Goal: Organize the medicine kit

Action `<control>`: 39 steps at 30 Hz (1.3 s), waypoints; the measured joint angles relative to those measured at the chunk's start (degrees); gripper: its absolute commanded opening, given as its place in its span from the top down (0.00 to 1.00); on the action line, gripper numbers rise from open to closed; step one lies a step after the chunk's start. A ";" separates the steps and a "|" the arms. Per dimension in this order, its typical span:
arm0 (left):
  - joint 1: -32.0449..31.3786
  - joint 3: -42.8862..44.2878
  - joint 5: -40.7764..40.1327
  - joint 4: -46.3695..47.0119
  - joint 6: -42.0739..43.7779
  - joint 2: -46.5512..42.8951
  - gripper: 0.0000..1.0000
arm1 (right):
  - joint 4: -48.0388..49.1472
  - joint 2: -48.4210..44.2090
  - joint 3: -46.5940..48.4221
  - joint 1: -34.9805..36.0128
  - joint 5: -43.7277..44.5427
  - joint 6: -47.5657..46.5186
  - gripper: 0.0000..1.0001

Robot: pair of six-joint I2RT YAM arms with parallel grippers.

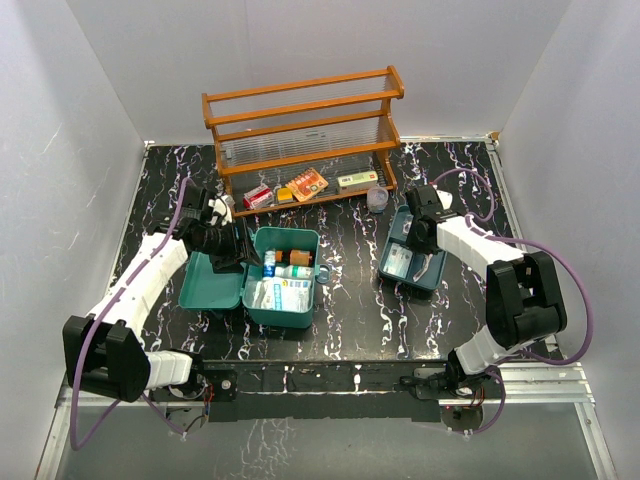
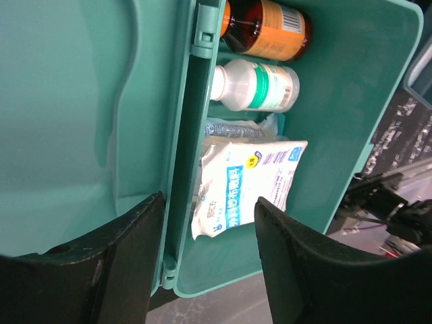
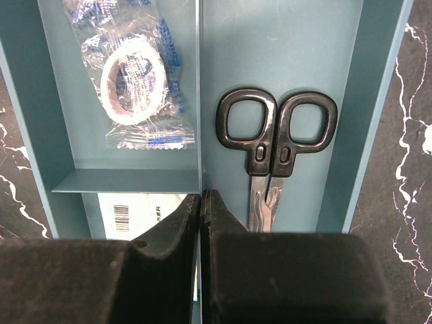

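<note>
The teal medicine kit [image 1: 300,312] lies open left of the table's middle, its lid [image 1: 210,285] flat to the left. Inside are a brown bottle [image 2: 270,30], a white bottle [image 2: 260,84] and a white packet [image 2: 250,182]. My left gripper [image 1: 240,252] [image 2: 209,199] is open and straddles the hinge: one finger is over the lid, the other over the box. My right gripper [image 1: 415,245] [image 3: 201,194] is shut on the middle divider of the blue-grey tray [image 1: 430,280] [image 3: 381,81]. The tray holds black scissors [image 3: 277,142], a wrapped tape roll [image 3: 135,81] and a barcoded white box [image 3: 135,209].
An orange-brown wooden shelf rack [image 1: 300,130] stands at the back with several small boxes on its bottom shelf. A small clear cup [image 1: 377,198] sits between the rack and the tray. White walls close in three sides of the table.
</note>
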 measured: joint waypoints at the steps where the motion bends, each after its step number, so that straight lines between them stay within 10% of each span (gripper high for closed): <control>1: 0.00 -0.22 1.01 0.74 -0.42 0.33 0.49 | -0.04 -0.09 0.00 0.00 0.15 -0.02 1.00; 18: -0.83 -0.96 11.65 12.59 -5.75 5.49 0.49 | -5.77 -4.13 3.63 0.00 -0.42 -3.58 1.00; 39: -0.96 1.97 -0.70 12.00 -2.97 3.78 0.58 | -23.30 -3.85 22.75 2.89 -7.32 -1.70 1.00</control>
